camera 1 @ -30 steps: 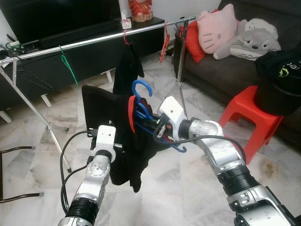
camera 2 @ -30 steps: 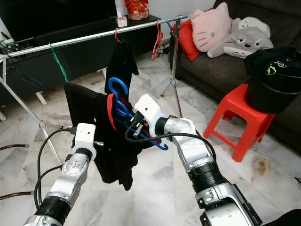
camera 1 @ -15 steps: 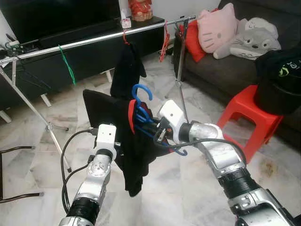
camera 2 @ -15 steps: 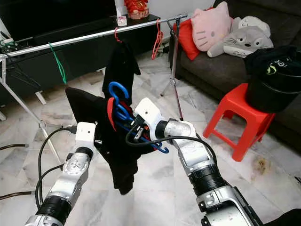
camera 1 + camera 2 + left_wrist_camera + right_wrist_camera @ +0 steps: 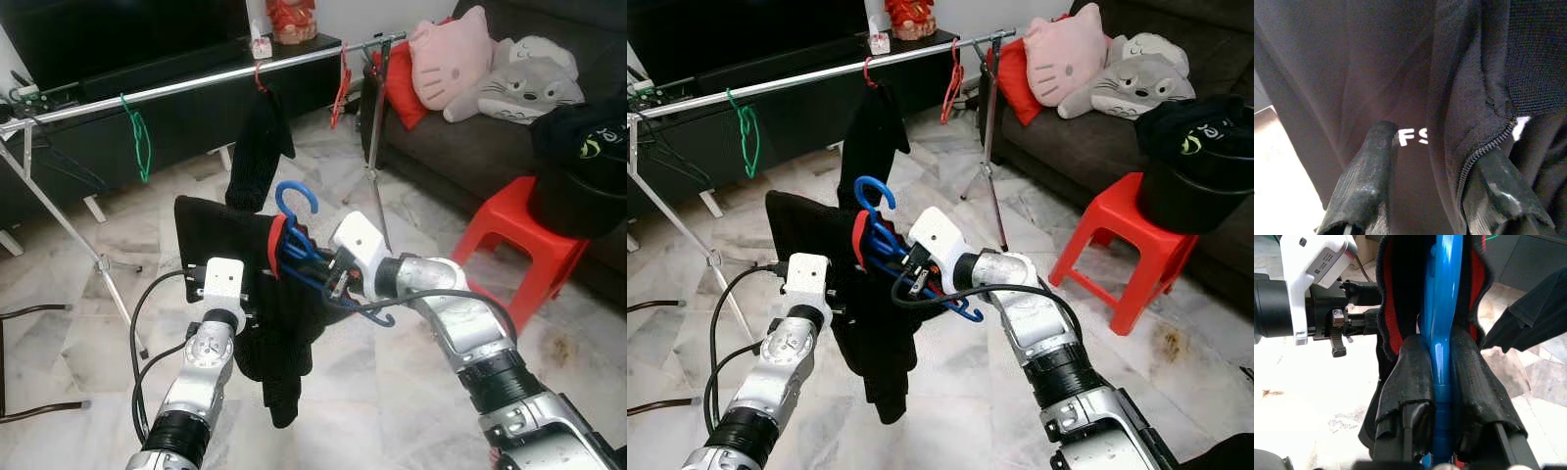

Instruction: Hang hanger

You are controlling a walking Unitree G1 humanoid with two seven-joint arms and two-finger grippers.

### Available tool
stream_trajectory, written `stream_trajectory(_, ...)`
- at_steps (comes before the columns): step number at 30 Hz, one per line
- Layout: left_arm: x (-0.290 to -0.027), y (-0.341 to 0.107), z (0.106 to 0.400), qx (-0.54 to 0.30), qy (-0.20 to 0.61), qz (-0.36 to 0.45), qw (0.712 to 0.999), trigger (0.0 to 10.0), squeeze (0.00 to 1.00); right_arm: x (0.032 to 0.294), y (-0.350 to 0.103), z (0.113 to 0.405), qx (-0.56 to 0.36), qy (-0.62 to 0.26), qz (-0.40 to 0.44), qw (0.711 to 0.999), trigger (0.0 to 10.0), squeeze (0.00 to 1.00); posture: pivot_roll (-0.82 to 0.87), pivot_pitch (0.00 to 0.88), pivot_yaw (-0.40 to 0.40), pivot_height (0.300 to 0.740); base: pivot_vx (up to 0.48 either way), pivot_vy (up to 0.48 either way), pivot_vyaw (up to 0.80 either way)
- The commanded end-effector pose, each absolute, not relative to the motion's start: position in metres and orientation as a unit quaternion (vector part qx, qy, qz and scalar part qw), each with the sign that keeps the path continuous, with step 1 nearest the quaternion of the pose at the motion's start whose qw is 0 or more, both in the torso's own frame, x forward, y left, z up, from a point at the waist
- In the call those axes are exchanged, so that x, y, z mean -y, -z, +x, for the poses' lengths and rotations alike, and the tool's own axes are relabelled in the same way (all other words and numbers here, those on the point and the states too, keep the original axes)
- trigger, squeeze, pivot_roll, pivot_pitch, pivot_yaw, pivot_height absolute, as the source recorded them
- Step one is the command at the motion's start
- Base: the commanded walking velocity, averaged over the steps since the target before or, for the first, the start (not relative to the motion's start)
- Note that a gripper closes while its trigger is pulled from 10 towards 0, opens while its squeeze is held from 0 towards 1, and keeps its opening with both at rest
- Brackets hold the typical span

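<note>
The right gripper [image 5: 1442, 382] is clamped on the blue hanger [image 5: 294, 211], its two black fingers [image 5: 1410, 377] pressed against either side of the blue plastic. It holds the hanger up in front of the robot, hook on top, below and in front of the rail [image 5: 196, 86]. A black garment [image 5: 279, 323] with a red collar [image 5: 275, 245] sits on the hanger and droops toward the floor [image 5: 88, 323].

The left gripper [image 5: 1430, 176] is pushed against the garment from the robot's left side. Its fingers [image 5: 1364, 181] stand apart, with dark cloth and a zip [image 5: 1486, 147] lying between them; white letters show on the fabric just past one fingertip. Whether the fingers actually pinch the cloth, I cannot tell.

On the rail hang a green hanger [image 5: 137, 142], a black shirt [image 5: 263, 147] on a red hook, and a red hanger [image 5: 340, 93] near the far end. To the right stands a red stool [image 5: 509, 245] with a black bucket [image 5: 583, 186] on it. Behind it, a sofa [image 5: 460, 147] carries a pink cushion [image 5: 453, 59] and a grey plush [image 5: 519, 83].
</note>
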State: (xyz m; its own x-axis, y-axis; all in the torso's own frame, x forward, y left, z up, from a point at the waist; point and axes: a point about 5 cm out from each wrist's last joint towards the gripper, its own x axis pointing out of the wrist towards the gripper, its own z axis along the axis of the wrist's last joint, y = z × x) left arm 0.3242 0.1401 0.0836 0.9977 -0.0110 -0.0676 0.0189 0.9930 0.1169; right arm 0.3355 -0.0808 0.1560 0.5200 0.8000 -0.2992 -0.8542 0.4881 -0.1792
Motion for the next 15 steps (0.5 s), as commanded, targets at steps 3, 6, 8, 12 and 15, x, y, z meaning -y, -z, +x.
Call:
stream_trajectory(3, -0.1399, -0.0884, 0.3277, -0.024, 0.011, 0.057, 0.998, 0.0, 0.00, 0.0753, -0.1685, 0.3340, -0.060, -0.489, -0.153, 0.857, 0.0, 0.00, -0.19, 0.035, 0.069, 0.732, 0.000, 0.000, 0.00)
stream_trajectory(6, -0.1388, -0.0882, 0.3273, -0.024, 0.015, 0.056, 0.998, 0.0, 0.00, 0.0767, -0.1680, 0.3344, -0.062, -0.486, -0.154, 0.858, 0.0, 0.00, -0.19, 0.037, 0.069, 0.732, 0.000, 0.000, 0.00)
stream_trajectory(8, -0.1381, -0.0878, 0.3270, -0.025, 0.016, 0.056, 0.998, 0.0, 0.00, 0.0779, -0.1674, 0.3349, -0.063, -0.485, -0.156, 0.858, 0.0, 0.00, -0.19, 0.037, 0.069, 0.732, 0.000, 0.000, 0.00)
stream_trajectory(12, -0.1375, -0.0874, 0.3268, -0.025, 0.019, 0.055, 0.998, 0.0, 0.00, 0.0797, -0.1664, 0.3355, -0.066, -0.481, -0.158, 0.860, 0.0, 0.00, -0.19, 0.038, 0.069, 0.732, 0.000, 0.000, 0.00)
stream_trajectory(15, -0.1372, -0.0874, 0.3267, -0.026, 0.020, 0.055, 0.998, 0.0, 0.00, 0.0808, -0.1658, 0.3357, -0.068, -0.479, -0.159, 0.860, 0.0, 0.00, -0.19, 0.038, 0.069, 0.732, 0.000, 0.000, 0.00)
